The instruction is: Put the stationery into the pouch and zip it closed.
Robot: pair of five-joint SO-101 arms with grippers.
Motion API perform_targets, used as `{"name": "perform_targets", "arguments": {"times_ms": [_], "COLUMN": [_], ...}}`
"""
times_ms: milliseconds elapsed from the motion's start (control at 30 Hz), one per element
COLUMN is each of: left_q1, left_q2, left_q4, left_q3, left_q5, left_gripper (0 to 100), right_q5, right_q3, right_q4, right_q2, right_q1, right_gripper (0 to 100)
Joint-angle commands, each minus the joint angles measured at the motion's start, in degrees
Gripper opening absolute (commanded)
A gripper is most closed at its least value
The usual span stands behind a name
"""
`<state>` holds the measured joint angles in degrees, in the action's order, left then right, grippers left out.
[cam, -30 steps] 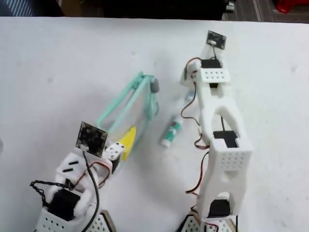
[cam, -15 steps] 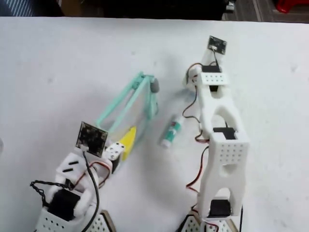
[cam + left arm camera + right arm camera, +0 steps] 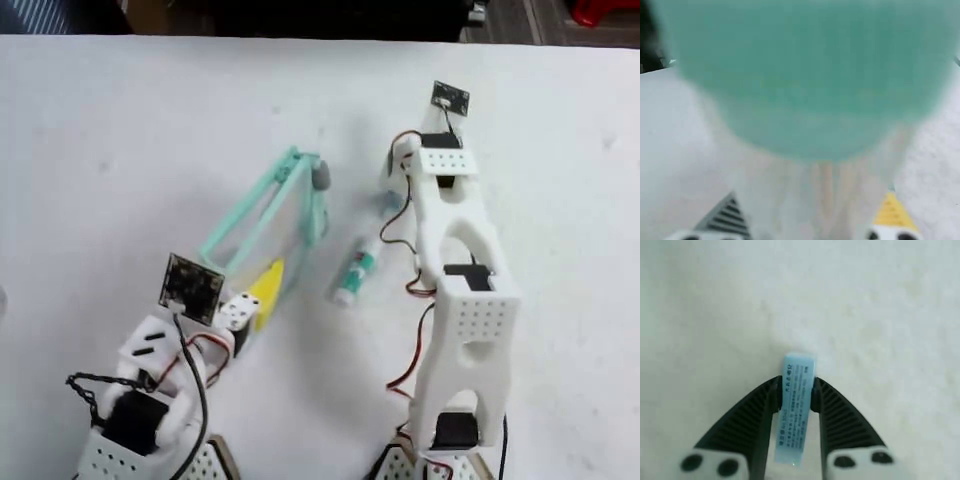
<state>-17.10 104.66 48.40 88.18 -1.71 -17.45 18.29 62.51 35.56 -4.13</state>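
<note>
The right tool [image 3: 795, 385] is clamped on a small light-blue eraser [image 3: 799, 371], which is gripped on its two long sides by the black ribbed pads [image 3: 767, 400]. The eraser's end projects a little past the tips, and small print is seen on its upper face. White desk [image 3: 880, 305] lies beneath it.

In the high view this tool is covered by the head of the right arm [image 3: 440, 200], and only a trace of blue can be made out just beside the arm, so the grip itself is shown by the wrist view alone. Red and black wires hang along the arm's inner side.

Between the two arms a glue stick [image 3: 355, 272] is laid flat on the desk, white with a green band. It is near the pouch but apart from it and is touched by neither tool.

The pouch [image 3: 268, 215] lies on the desk in front of the left arm: clear walls, a teal border, and a grey tab [image 3: 322, 177] at its far corner. The left tool [image 3: 262, 292] is set at the pouch's near corner. In the left wrist view the pouch [image 3: 810, 75] is seen as a teal blur right at the camera, so whether that tool is clamped or apart cannot be told.
</note>
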Motion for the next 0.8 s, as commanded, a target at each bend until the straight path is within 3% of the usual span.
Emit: {"name": "perform_targets", "arguments": {"times_ms": [0,133,367,667,767], "left_q1": [-0.3,-0.3,-0.3,-0.7,-0.7], "left_q2": [-0.1,-0.1,-0.1,-0.1,-0.1], "left_q4": [-0.9,-0.9,-0.9,-0.8,-0.8], "left_q3": [-0.4,-0.4,-0.4,-0.4,-0.4], "left_q5": [-0.6,-0.3,-0.2,-0.3,-0.3], "left_gripper": [20,20,20,20,20], "right_q5": [0.0,0.5,19.1,19.4,19.7], "right_q3": [1.6,1.5,1.1,1.0,-1.8], "right_q4": [5.1,8.4,12.2,15.6,12.8], "right_q2": [-14.2,-33.3,-60.1,-70.6,-70.3], "right_q1": [0.5,-1.2,-15.1,-32.9,-35.6], "right_gripper": [1.6,1.6,1.6,1.6,1.6]}}
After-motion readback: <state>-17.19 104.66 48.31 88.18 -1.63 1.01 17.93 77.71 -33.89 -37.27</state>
